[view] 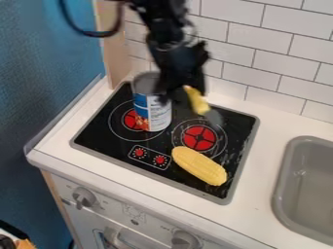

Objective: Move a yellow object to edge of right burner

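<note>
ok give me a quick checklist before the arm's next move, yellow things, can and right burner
1. Yellow piece at the gripper: ok.
2. Firm grip on that piece: cannot tell.
3. Front edge of the right burner free: not ok, the corn lies across it.
4. Can upright on the left burner: ok.
5. Gap between can and gripper: cannot tell, they overlap from this angle.

Arm [159, 17] black, chunky jointed links, uneven outline. Thin dark cable [98, 34] loops out in a wide curve. Small greyish patches mid-arm. Tool [185, 93] also black, blocky, jagged side. Fine detail blurred.
</note>
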